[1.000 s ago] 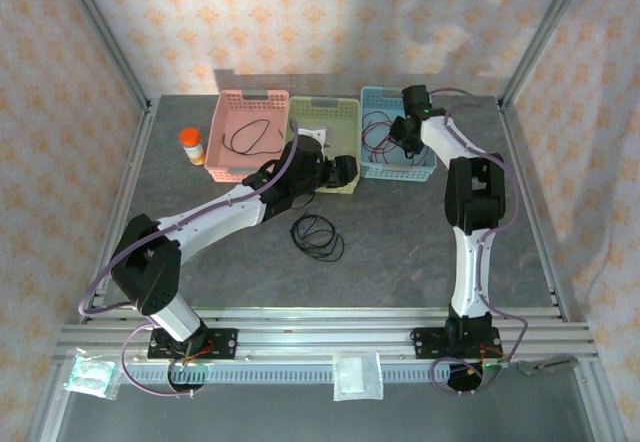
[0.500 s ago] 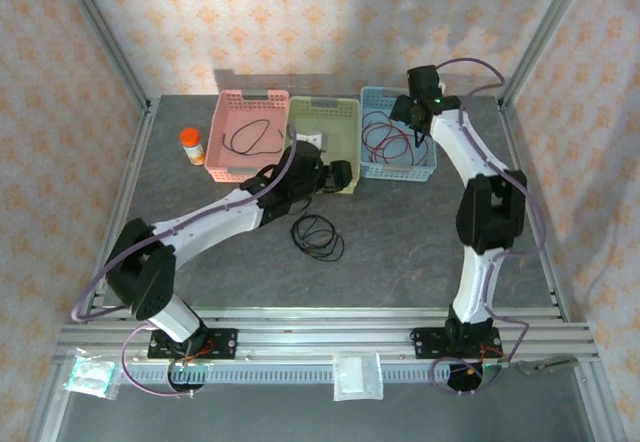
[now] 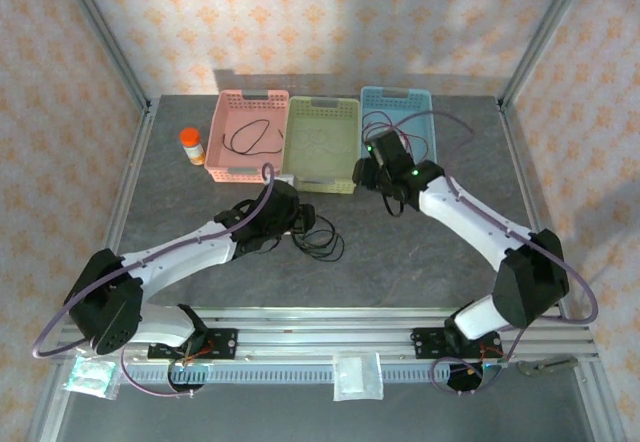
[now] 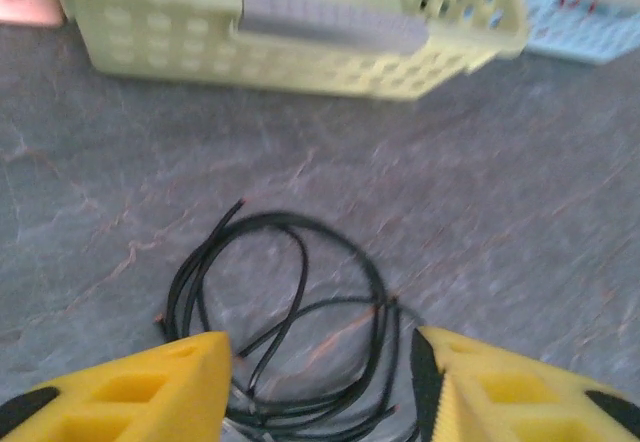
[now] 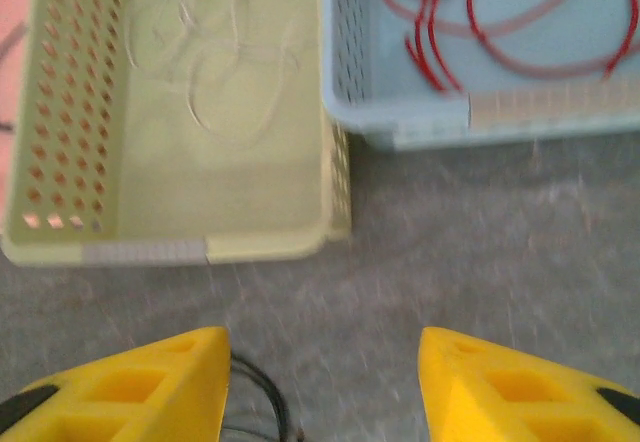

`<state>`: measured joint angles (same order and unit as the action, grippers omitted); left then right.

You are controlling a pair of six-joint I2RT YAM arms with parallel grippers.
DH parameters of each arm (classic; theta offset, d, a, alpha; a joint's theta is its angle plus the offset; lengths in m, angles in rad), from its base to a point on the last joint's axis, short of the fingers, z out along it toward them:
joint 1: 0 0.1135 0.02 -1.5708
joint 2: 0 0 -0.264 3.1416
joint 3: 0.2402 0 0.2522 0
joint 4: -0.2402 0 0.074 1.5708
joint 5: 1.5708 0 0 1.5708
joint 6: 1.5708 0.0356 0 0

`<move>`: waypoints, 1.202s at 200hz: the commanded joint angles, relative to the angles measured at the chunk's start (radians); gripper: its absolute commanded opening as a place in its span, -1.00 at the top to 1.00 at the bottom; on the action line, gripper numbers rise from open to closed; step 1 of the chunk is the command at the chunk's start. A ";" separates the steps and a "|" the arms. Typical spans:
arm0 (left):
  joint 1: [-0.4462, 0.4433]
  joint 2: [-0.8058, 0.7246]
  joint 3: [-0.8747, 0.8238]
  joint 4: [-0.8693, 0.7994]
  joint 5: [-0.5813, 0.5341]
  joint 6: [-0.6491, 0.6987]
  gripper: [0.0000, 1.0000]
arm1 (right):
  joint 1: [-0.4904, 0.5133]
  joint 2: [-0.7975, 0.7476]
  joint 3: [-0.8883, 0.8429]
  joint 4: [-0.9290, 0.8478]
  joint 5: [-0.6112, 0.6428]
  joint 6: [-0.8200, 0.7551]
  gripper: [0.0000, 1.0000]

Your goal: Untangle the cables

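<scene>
A bundle of black cables (image 3: 322,240) lies in loose loops on the grey table. My left gripper (image 3: 306,224) hovers at its left edge. In the left wrist view the open yellow fingers (image 4: 150,387) straddle the near part of the black loops (image 4: 290,302) without closing on them. My right gripper (image 3: 368,177) hangs over the table just in front of the baskets, open and holding nothing (image 5: 320,362). A strand of the black cable (image 5: 265,392) shows by its left finger. Red cables (image 5: 480,22) lie in the blue basket (image 5: 400,122). A white cable (image 5: 210,72) lies in the green basket (image 5: 150,252).
Three baskets line the back of the table: pink (image 3: 232,170) holding one black cable (image 3: 248,137), green (image 3: 322,184) and blue (image 3: 425,97). An orange-capped bottle (image 3: 192,146) stands left of the pink basket. Aluminium frame posts border the table.
The left gripper drew back from the green basket to the black bundle. The right arm swung out of the blue basket, up and left, to the table in front of the baskets.
</scene>
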<state>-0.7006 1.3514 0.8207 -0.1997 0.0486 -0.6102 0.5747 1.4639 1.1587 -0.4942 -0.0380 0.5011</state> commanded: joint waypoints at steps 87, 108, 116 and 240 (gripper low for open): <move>-0.010 0.293 0.177 -0.130 0.024 0.065 0.30 | 0.065 -0.278 -0.233 0.219 -0.039 0.268 -0.01; -0.010 0.309 0.185 -0.145 0.008 0.068 0.22 | 0.065 -0.278 -0.215 0.186 -0.008 0.254 -0.01; -0.010 0.319 0.191 -0.154 -0.002 0.069 0.22 | 0.065 -0.279 -0.215 0.184 -0.003 0.254 -0.01; -0.014 0.382 0.204 -0.147 -0.009 0.078 0.58 | 0.065 -0.279 -0.216 0.189 0.014 0.246 -0.03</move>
<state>-0.7082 1.7306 0.9981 -0.3271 0.0689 -0.5484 0.6388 1.1923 0.9348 -0.3126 -0.0742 0.7517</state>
